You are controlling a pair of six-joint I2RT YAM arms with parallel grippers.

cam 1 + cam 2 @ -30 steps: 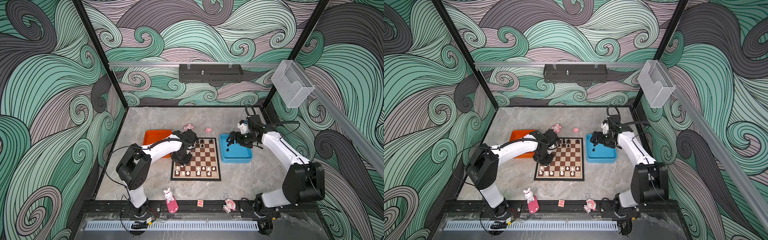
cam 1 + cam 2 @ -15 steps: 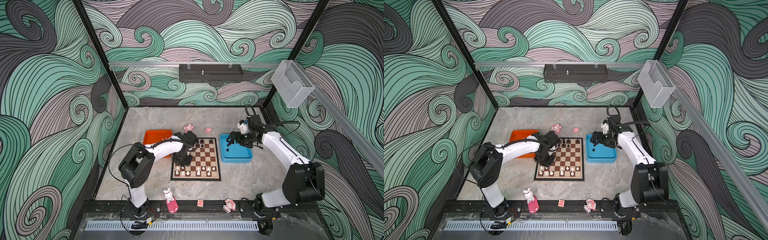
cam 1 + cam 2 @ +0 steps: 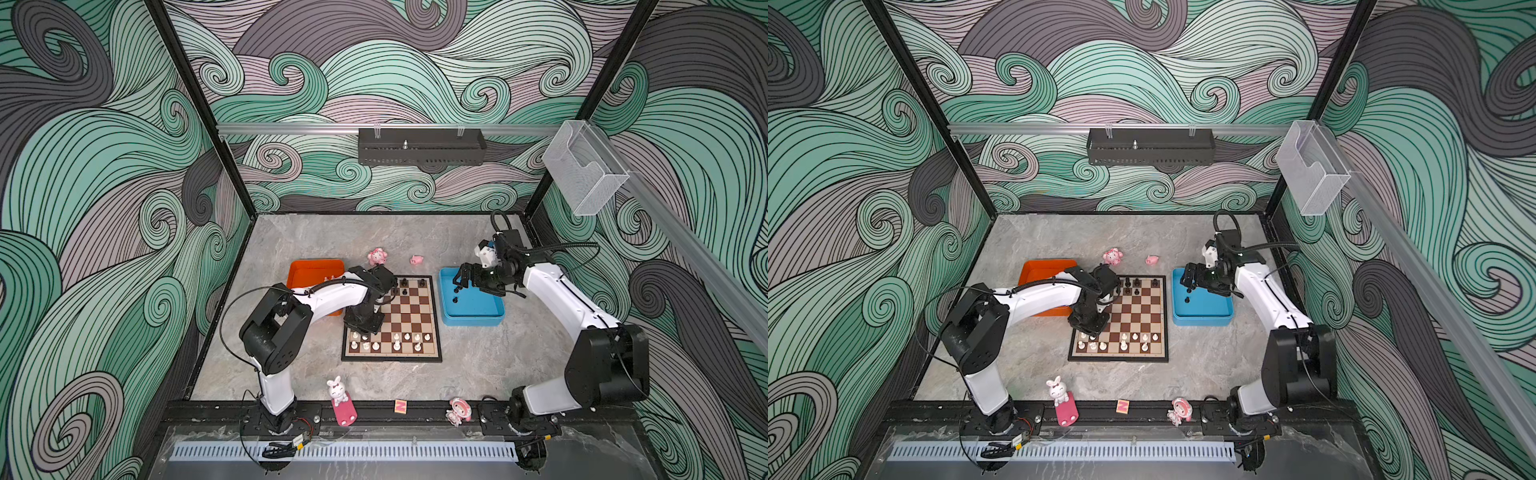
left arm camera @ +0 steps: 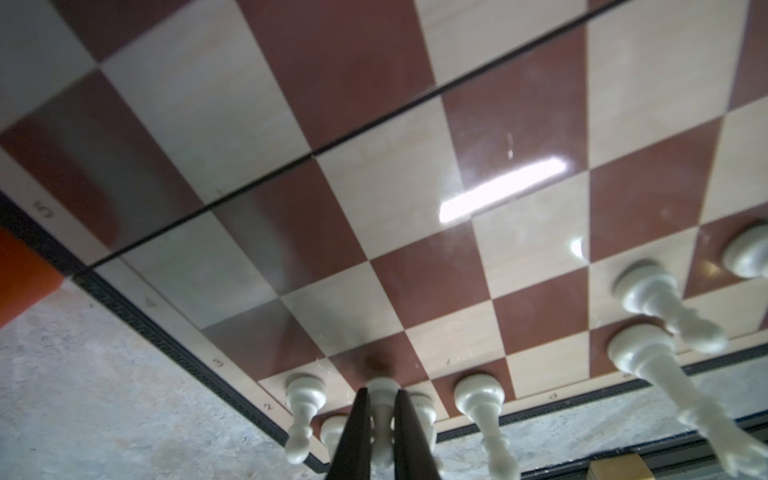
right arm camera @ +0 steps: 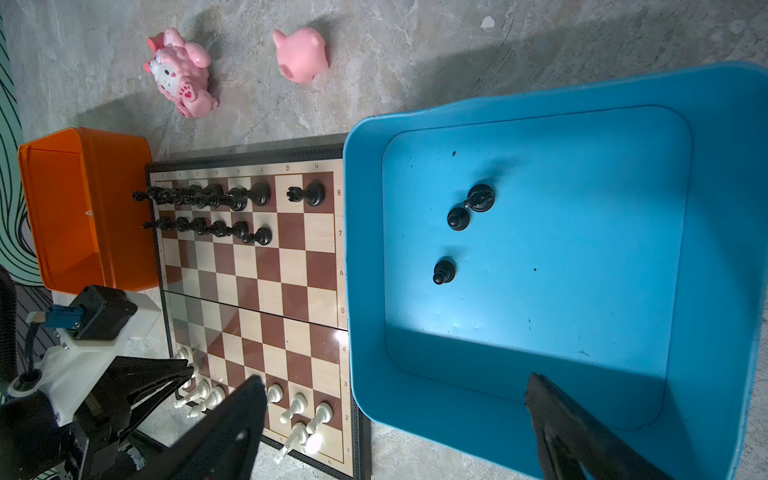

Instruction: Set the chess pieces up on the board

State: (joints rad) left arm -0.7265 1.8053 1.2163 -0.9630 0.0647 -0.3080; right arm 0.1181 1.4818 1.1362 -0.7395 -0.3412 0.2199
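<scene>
A white piece (image 4: 382, 419) is pinched between the left gripper's (image 4: 381, 392) jaws, at a dark square near the board's (image 3: 409, 316) near-left corner, among other white pieces (image 3: 397, 345). Black pieces (image 5: 232, 197) line the far rows. The right gripper (image 5: 395, 379) hangs spread wide above the blue tray (image 3: 473, 321), which holds three loose black pieces (image 5: 458, 218).

One board (image 3: 409, 309), one orange tray (image 3: 311, 270), one blue tray (image 3: 473, 321) holding three black pieces (image 5: 458, 218), four toy figurines (image 3: 377, 256).

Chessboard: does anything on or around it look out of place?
Three black chess pieces sit in the blue tray, not on the board, whose black rows have empty squares at the tray end. Two pink toys lie just beyond the board. Nothing looks broken.
</scene>
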